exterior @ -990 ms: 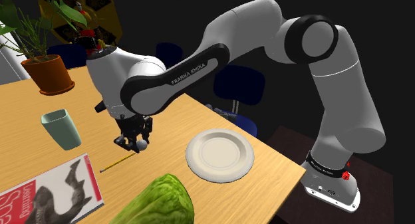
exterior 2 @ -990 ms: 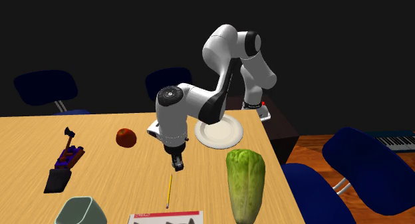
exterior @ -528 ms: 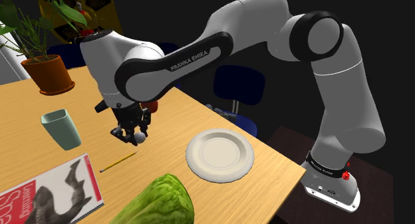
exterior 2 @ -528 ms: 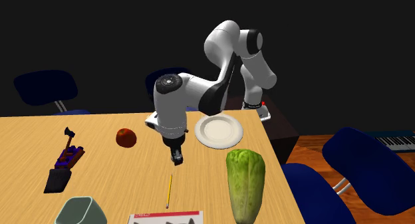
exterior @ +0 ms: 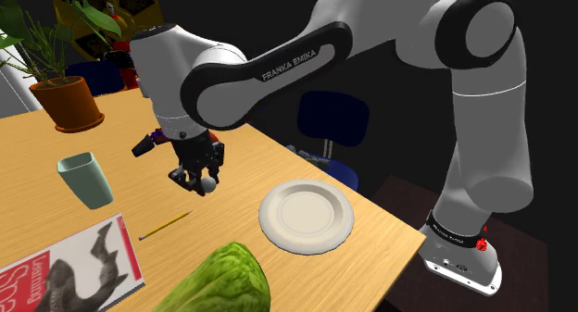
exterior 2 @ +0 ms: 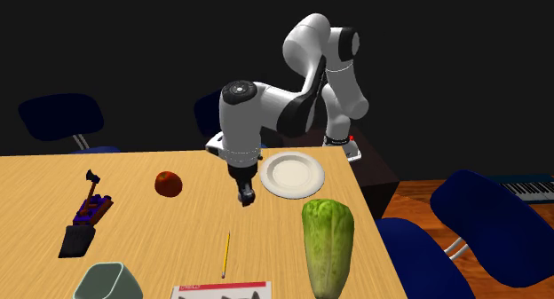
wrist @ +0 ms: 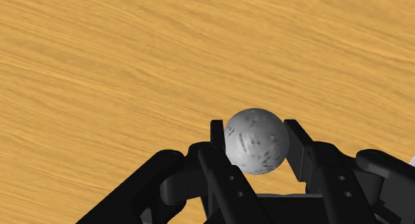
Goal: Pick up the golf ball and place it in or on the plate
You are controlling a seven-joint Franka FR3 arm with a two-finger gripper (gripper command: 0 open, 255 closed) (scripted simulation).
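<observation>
Now we see the gripper (exterior: 205, 180) carrying the golf ball (exterior: 209, 183) in the air above the wooden table (exterior: 37, 153). In the wrist view its two black fingers (wrist: 218, 137) press against the grey, speckled ball's (wrist: 256, 141) sides, so the pincer is closed on it. A second ago the hand hung low over the table, just above the yellow pencil (exterior: 165, 226). Since then it has risen and swung toward the shoulder view's right, closer to the white plate (exterior: 307, 217), though the ball is not yet over it. From the second exterior view the gripper (exterior 2: 245, 198) now sits just beside the plate's (exterior 2: 292, 174) near-left rim, between it and the red apple (exterior 2: 169, 184). The pencil (exterior 2: 226, 255), the lettuce (exterior 2: 327, 244) and the green cup (exterior: 83, 179) lie where they were.
</observation>
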